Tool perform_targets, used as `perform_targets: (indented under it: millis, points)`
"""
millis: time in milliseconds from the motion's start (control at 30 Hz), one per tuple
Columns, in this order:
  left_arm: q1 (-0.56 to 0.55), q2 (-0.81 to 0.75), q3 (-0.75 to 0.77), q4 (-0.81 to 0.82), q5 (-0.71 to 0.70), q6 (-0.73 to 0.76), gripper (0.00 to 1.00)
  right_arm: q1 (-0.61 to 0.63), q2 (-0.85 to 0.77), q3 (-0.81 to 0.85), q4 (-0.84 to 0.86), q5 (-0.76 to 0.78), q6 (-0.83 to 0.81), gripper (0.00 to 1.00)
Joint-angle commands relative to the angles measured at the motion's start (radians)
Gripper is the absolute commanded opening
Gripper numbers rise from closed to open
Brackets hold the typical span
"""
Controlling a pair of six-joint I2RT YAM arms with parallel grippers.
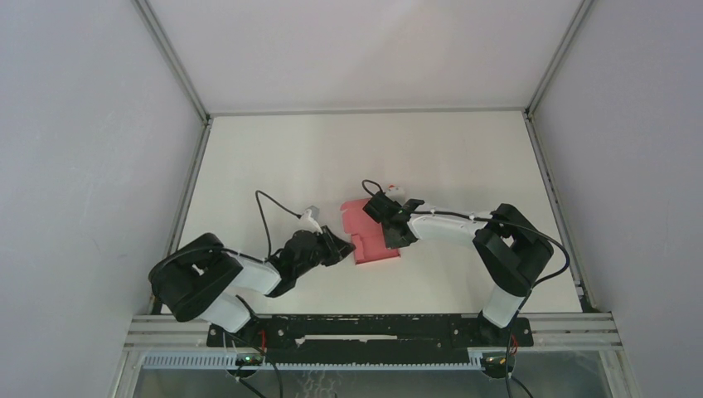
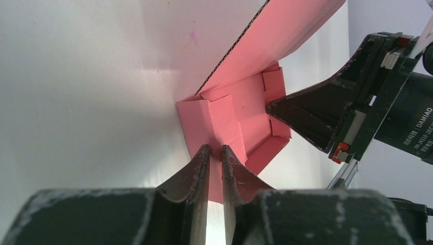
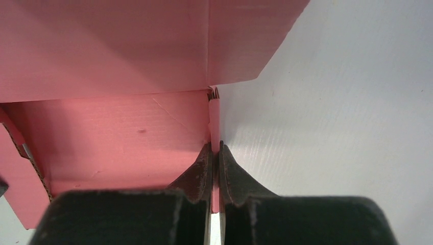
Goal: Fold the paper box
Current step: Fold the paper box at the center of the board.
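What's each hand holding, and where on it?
Both hold the paper box. Left hand pinches one raised side wall by its edge; right hand pinches the wall across from it.

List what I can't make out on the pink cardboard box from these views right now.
- Top view: the right gripper covers the middle of the pink thin-cardboard paper box; folds underneath are hidden.
- Left wrist view: its raised flap runs off the top edge.
- Right wrist view: the gripper's own black body hides the box's near edge; the left side is cut off.
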Motion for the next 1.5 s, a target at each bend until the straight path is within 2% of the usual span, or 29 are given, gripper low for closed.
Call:
perform_targets:
  millis: [0, 900, 1467]
  points:
    - [-0.016, -0.054, 0.074, -0.19, -0.013, 0.079, 0.18, 0.006, 0.043, -0.003, 0.001, -0.007, -0.002, 0.0]
    - [-0.053, -0.001, 0.254, -0.538, -0.036, 0.19, 0.25, 0.008, 0.052, -0.003, 0.01, -0.029, -0.004, 0.0]
    - [-0.08, 0.022, 0.338, -0.744, -0.083, 0.252, 0.25, 0.004, 0.058, -0.004, 0.016, -0.053, -0.001, 0.0]
